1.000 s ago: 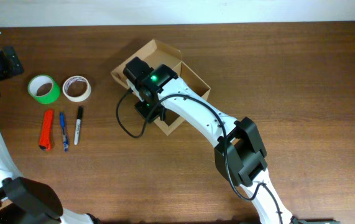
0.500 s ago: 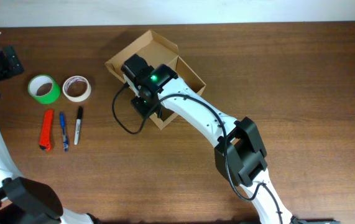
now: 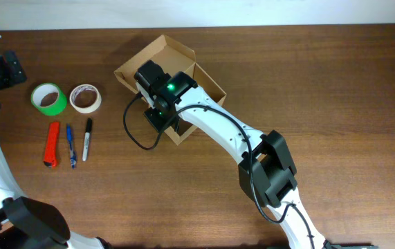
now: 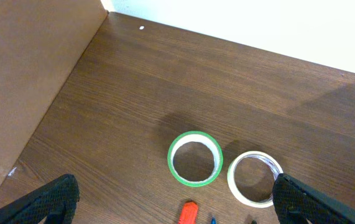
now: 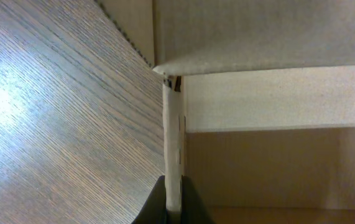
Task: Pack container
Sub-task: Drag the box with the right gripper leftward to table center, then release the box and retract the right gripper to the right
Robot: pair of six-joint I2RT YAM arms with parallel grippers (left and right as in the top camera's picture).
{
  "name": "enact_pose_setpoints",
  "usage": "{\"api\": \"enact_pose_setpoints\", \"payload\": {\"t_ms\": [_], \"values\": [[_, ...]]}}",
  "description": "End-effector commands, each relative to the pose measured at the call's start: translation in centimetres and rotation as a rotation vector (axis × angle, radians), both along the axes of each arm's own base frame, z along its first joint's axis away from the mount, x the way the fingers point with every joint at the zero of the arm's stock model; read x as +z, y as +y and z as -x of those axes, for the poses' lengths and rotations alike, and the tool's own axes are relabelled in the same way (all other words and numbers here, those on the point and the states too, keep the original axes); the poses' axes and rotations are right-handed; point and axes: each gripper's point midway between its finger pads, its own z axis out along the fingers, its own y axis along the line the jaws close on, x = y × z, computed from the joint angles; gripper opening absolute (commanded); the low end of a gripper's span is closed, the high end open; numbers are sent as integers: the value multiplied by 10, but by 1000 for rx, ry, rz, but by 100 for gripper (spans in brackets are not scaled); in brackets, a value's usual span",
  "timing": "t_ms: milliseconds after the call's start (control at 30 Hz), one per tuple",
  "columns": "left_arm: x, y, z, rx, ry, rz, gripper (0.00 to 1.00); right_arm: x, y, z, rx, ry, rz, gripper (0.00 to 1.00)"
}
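The container (image 3: 140, 61) is an open tan cardboard box at the table's middle back, its flap lid spread toward the upper left. My right gripper (image 3: 161, 119) is at its front-left wall. In the right wrist view that thin wall (image 5: 173, 137) stands upright between the dark fingers, so the right gripper (image 5: 173, 202) is shut on it. The box's inside (image 5: 276, 168) shows bare. My left gripper (image 3: 5, 69) is at the far left, away from the box, and stands open (image 4: 176, 204) above the table with nothing between its fingers.
A green tape roll (image 3: 57, 105) (image 4: 175, 167) and a white tape roll (image 3: 93, 104) (image 4: 233, 183) lie left of the box. Below them lie a red cutter (image 3: 51, 144) (image 4: 188, 213), a blue pen (image 3: 70, 145) and a black marker (image 3: 86, 140). A brown panel (image 4: 28, 62) borders the table's left.
The right gripper has dragged the container a little to the left and toward the back, still shut on its wall. The left arm has stayed still.
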Motion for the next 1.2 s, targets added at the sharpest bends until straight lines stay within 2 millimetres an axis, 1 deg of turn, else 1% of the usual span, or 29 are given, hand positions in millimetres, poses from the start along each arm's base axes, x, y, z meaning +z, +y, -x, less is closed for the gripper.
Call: {"api": "enact_pose_setpoints", "payload": {"t_ms": [0,167,300,367,400,433,467,500,533,567,667,800,867,1000,1033,1067,1100,1133,1167], "values": [[4,5,-1,0,-2,-19,99,-10,16,15,21,64,-39,4],[4,5,-1,0,-2,-19,99,-21,19,23,34,89,-20,4],[4,5,-1,-1,-2,-18,99,-22,21,23,38,85,-18,5],[4,5,-1,0,-2,-19,99,-22,20,23,37,86,-17,15],[4,5,-1,-1,-2,-18,99,-22,18,23,34,89,-15,17],[4,5,-1,0,-2,-19,99,-22,18,23,33,90,-13,21],[4,5,-1,0,-2,-19,99,-22,17,23,33,91,-12,33],[4,5,-1,-1,-2,-18,99,-22,17,23,32,91,-12,49],[4,5,-1,0,-2,-19,99,-21,17,23,35,90,-11,59],[4,5,-1,0,-2,-19,99,-20,17,22,34,87,-10,65],[4,5,-1,0,-2,-19,99,-15,14,22,30,90,-7,66],[4,5,-1,0,-2,-19,99,17,9,14,21,56,-14,66],[4,5,-1,0,-2,-19,99,36,5,9,29,20,-5,66],[4,5,-1,-1,-2,-18,99,91,-7,-2,10,-100,19,66],[4,5,-1,-1,-2,-18,99,110,-11,-3,8,-134,13,66],[4,5,-1,-1,-2,-18,99,134,-18,-5,-7,-175,-3,66],[4,5,-1,0,-2,-19,99,149,-23,-6,-18,-201,-16,66],[4,5,-1,-1,-2,-18,99,164,-31,-9,-35,-232,-26,66],[4,5,-1,0,-2,-19,99,190,-52,-14,-79,-291,-23,66]]}}
